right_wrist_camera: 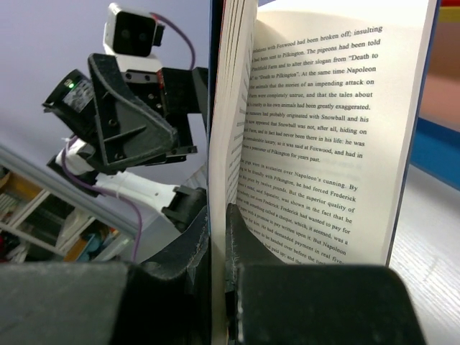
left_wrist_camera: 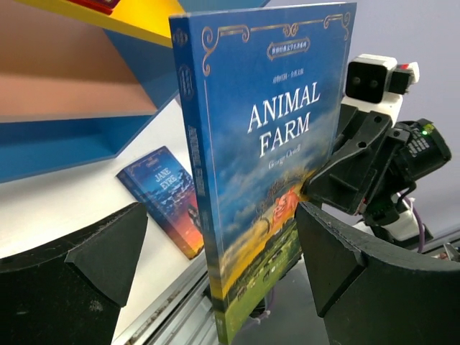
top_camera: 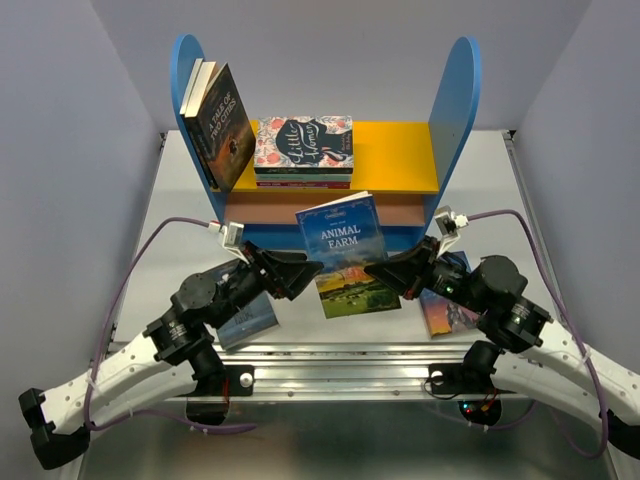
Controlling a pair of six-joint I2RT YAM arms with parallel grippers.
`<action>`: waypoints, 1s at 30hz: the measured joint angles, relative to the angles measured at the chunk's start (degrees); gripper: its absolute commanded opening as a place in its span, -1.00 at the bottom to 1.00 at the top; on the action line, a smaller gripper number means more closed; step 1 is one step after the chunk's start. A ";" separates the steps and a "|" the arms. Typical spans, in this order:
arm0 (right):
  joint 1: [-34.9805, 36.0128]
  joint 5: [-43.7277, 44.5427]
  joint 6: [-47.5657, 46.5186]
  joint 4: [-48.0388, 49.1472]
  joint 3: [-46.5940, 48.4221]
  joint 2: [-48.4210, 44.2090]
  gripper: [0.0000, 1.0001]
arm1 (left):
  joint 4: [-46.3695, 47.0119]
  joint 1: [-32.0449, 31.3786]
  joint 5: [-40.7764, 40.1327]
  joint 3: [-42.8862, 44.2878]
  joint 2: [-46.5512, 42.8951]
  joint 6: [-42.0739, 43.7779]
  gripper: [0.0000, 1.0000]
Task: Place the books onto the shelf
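A blue "Animal Farm" book (top_camera: 345, 255) is held upright above the table in front of the shelf (top_camera: 400, 150). My right gripper (top_camera: 373, 268) is shut on its front cover and some pages (right_wrist_camera: 218, 237), so the rest of the book hangs open (right_wrist_camera: 323, 129). My left gripper (top_camera: 312, 268) is open, its fingers straddling the spine (left_wrist_camera: 195, 187) without pressing on it. "A Tale of Two Cities" (top_camera: 218, 125) leans against the left panel on the yellow board. "Jane Eyre" (left_wrist_camera: 167, 198) lies flat on the table under my right arm (top_camera: 447, 305).
A floral "Little Women" book (top_camera: 303, 142) tops a small flat stack on the yellow board. Another blue book (top_camera: 250, 318) lies on the table under my left arm. A metal rail (top_camera: 340, 365) runs along the near table edge. Grey walls enclose the sides.
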 measured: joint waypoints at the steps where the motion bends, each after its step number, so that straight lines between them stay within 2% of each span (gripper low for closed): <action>1: 0.00 -0.83 0.11 0.52 0.00 0.26 -0.99 | 0.61 0.00 0.35 0.04 0.20 0.33 0.85; 11: 0.00 -6.40 3.74 7.58 -0.79 1.20 -0.99 | 4.72 0.00 4.92 0.04 -1.03 1.44 0.45; 14: 0.00 -8.48 5.03 10.47 -1.16 2.71 -0.99 | 5.49 0.00 5.75 0.04 -2.43 1.49 0.14; 15: 0.00 -9.35 5.40 11.32 -1.31 3.41 -0.99 | 5.97 0.00 6.16 0.04 -3.45 1.64 -0.18; 17: 0.00 -10.64 5.88 12.55 -1.66 4.57 -0.99 | 6.58 0.00 6.69 0.04 -4.17 1.81 -0.52; 18: 0.00 -11.17 6.05 12.83 -1.86 5.09 -0.99 | 6.54 0.02 6.99 0.04 -4.44 1.77 -0.80; 19: 0.00 -11.28 6.05 13.00 -1.92 5.29 -0.99 | 6.60 0.02 7.37 0.04 -4.59 2.05 -0.95; 22: 0.02 -11.50 5.86 13.44 -1.92 5.31 -0.99 | 6.84 0.00 7.98 0.04 -4.81 1.90 -1.00; 23: 0.02 -11.54 5.75 13.60 -1.92 5.31 -0.92 | 6.75 0.00 7.96 0.04 -4.87 1.90 -1.00; 24: 0.04 -11.50 5.60 13.57 -1.92 5.31 -0.52 | 6.56 0.00 7.91 0.04 -4.96 1.95 -1.00; 26: 0.02 -11.23 5.51 13.27 -1.92 5.38 -0.19 | 6.21 0.00 7.58 0.04 -4.98 2.12 -1.00; 27: 0.04 -10.58 5.33 12.55 -1.88 5.40 0.25 | 5.70 0.00 7.30 0.13 -4.92 2.38 -1.00; 29: 0.02 -8.35 3.80 11.15 -1.44 5.40 0.83 | 2.56 0.00 6.67 1.66 -4.26 3.76 -1.00; 30: 0.02 -6.27 3.15 8.94 -0.66 5.35 0.99 | 1.09 -0.04 5.99 2.62 -3.67 4.48 -1.00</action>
